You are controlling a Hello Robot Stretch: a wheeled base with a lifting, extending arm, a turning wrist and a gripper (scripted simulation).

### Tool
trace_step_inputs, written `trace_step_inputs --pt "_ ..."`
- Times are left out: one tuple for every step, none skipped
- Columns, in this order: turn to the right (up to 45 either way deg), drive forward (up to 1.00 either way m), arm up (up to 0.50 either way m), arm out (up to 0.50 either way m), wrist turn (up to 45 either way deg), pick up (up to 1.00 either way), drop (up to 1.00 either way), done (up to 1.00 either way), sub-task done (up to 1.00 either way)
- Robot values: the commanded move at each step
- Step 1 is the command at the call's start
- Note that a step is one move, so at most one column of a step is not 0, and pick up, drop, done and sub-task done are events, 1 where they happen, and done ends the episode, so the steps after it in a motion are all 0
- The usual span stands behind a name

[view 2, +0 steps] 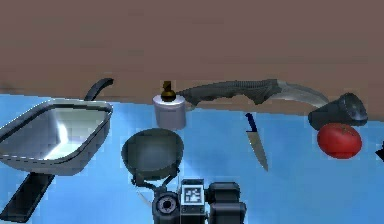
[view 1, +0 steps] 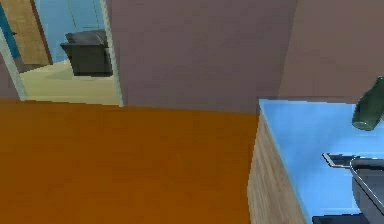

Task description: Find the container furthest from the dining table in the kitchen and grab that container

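Observation:
On the blue countertop (view 2: pixel 300 170) stands a small white cylindrical container (view 2: pixel 172 112) with a dark knob on top, close to the back wall. Just in front of it lies a dark green round bowl-like thing (view 2: pixel 155 152). My gripper (view 2: pixel 152 180) comes up from the arm side view's bottom edge and ends at this green thing's near rim, with the white marker squares right behind it. I cannot tell whether it holds anything. In the forward view a dark green thing (view 1: pixel 369 104) stands on the counter at the right edge.
A square metal pan (view 2: pixel 58 135) with a black handle sits at the left. A small knife (view 2: pixel 256 142), a long curved blade (view 2: pixel 255 92), a red tomato (view 2: pixel 340 140) and a dark lump (view 2: pixel 338 110) lie to the right. Orange floor (view 1: pixel 120 165) leads to a doorway (view 1: pixel 70 50) with a dark armchair (view 1: pixel 88 52).

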Motion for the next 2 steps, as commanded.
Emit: trace_step_inputs --pt "0.0 0.0 0.1 0.0 0.0 0.0 0.0 0.0 0.0" --pt "0.0 0.0 0.0 0.0 0.0 0.0 0.0 1.0 0.0"
